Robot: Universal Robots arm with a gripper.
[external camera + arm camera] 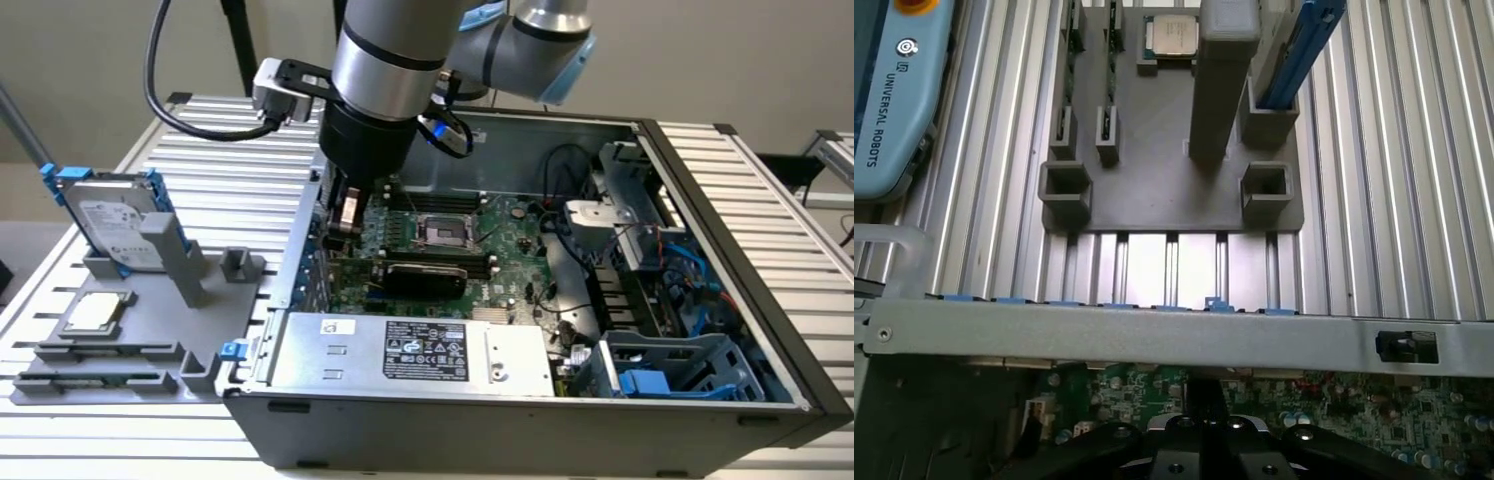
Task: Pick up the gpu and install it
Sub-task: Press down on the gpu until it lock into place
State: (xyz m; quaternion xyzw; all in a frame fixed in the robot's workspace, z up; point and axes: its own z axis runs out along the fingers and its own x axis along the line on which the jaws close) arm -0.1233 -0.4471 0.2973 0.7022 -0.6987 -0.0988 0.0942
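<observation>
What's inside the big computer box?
Inside the computer case lie a green motherboard, the gpu seated across it, a silver power supply and cables. The robot arm covers the board's far corner.

Colours, PC case on ribbed silver table (240, 150)

Green motherboard (514, 235), black-faced gpu (424, 275) seated on it; my arm (387, 60) silver-grey; grey fixture tray (1154, 190); silver hard drive (114, 225) in blue frame.

Open computer case (694, 300) below jaws; grey fixture tray (120, 360) beyond case wall, holding hard drive (114, 225), CPU chip (96, 313).
</observation>
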